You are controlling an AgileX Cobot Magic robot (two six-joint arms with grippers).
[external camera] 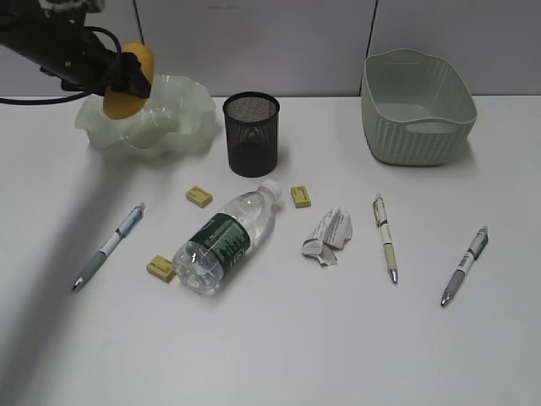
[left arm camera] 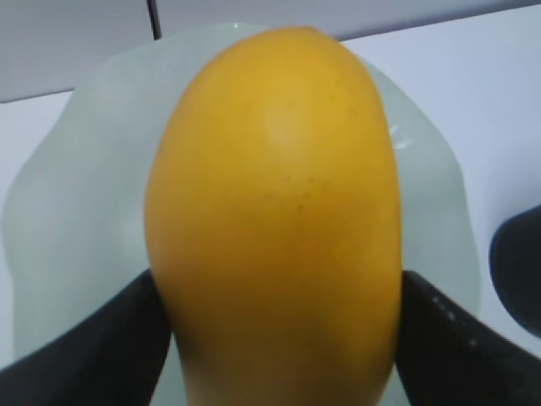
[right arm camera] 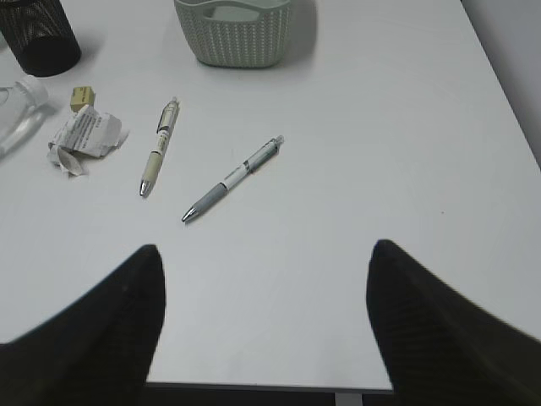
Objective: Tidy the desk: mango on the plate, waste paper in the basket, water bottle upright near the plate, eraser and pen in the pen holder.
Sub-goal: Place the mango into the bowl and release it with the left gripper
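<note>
The left gripper [left arm camera: 275, 338] is clamping the smooth yellow-orange oval mango [left arm camera: 272, 220] between wide-set jaws, above the translucent pale green wavy-rimmed plate [left arm camera: 84, 169]. It should be lowering until the fruit touches, then releasing gently. The right gripper [right arm camera: 266, 279] is hanging open and empty.

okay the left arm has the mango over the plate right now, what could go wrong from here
1. The left gripper holds the mango around its middle, above the plate. A smooth fruit let go from that height may roll over the wavy rim.
2. The pen holder stands close beside the plate, so a sideways swing on the way out could knock it over.
3. The water bottle lies on its side between two erasers; a nudge could roll it into them.
</note>
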